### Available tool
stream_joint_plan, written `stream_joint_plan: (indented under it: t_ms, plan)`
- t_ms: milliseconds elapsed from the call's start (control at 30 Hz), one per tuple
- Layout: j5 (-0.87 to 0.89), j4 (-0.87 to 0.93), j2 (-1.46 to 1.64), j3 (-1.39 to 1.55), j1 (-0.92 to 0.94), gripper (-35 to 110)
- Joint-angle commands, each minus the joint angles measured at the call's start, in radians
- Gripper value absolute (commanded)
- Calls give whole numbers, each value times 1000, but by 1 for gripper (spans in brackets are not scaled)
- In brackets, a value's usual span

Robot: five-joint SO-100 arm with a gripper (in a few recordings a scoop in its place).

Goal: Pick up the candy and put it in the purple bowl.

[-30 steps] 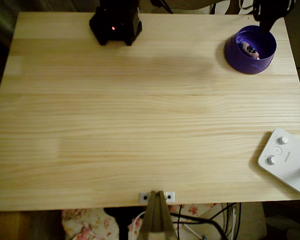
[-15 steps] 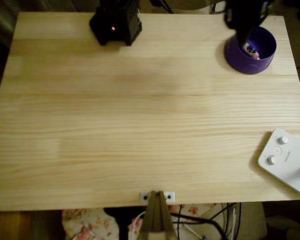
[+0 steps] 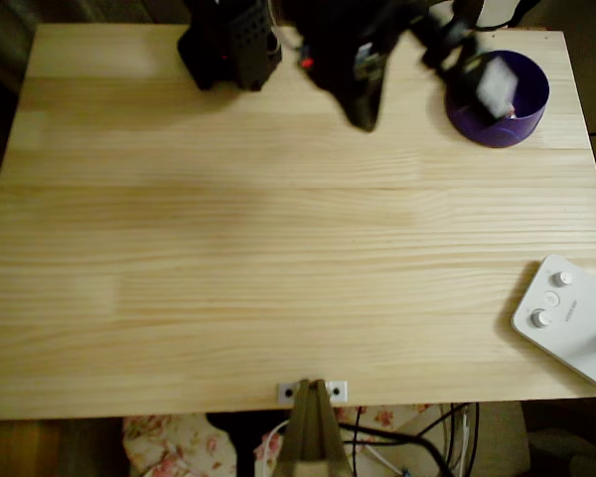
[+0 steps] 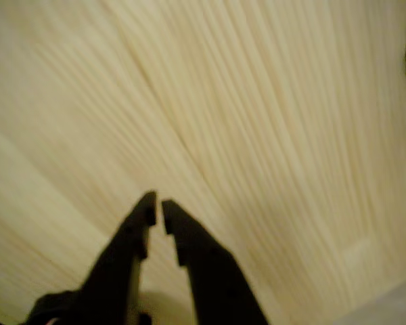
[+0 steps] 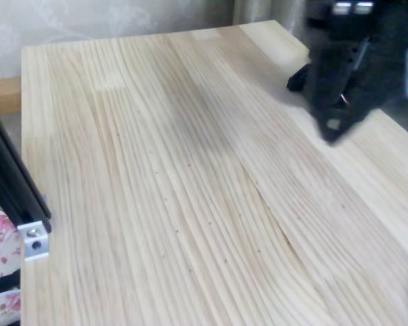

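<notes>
**Arm over the far table edge, gripper empty**

Overhead view: The pale wooden table [image 3: 278, 248] carries the purple bowl [image 3: 521, 121] at its far right corner. Blurred arm parts cover much of the bowl's opening, so the candy cannot be made out there. The dark arm [image 3: 353, 55] is motion-blurred over the far edge, left of the bowl, its lowest tip over bare wood. The arm's black base [image 3: 228, 45] stands at the far edge, left of centre. A white device with knobs [image 3: 566, 318] lies at the near right edge, well apart from the bowl. A small metal bracket [image 3: 312, 391] sits at the middle of the near edge.

Wrist view: The gripper [image 4: 155, 206] points at bare wood grain. Its two black fingers [image 4: 132, 233] stand almost together, a narrow slit between the tips, with nothing between them.

Fixed view: The blurred dark arm [image 5: 340, 75] hangs over the far right part of the table [image 5: 156, 170]; the gripper's opening cannot be told here.
</notes>
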Motion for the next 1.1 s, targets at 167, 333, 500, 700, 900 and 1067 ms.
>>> stream_joint_plan:
  t_ms: [167, 333, 500, 700, 900, 1067]
  plan:
    - [-78, -98, 265, 236, 373, -1]
    - [31, -170, 385, 380, 505, 0]
    - [97, -143, 512, 509, 558, 1]
    - [193, -235, 690, 669, 683, -1]
    - [279, -272, 813, 793, 775, -1]
    - [319, -272, 884, 862, 790, -1]
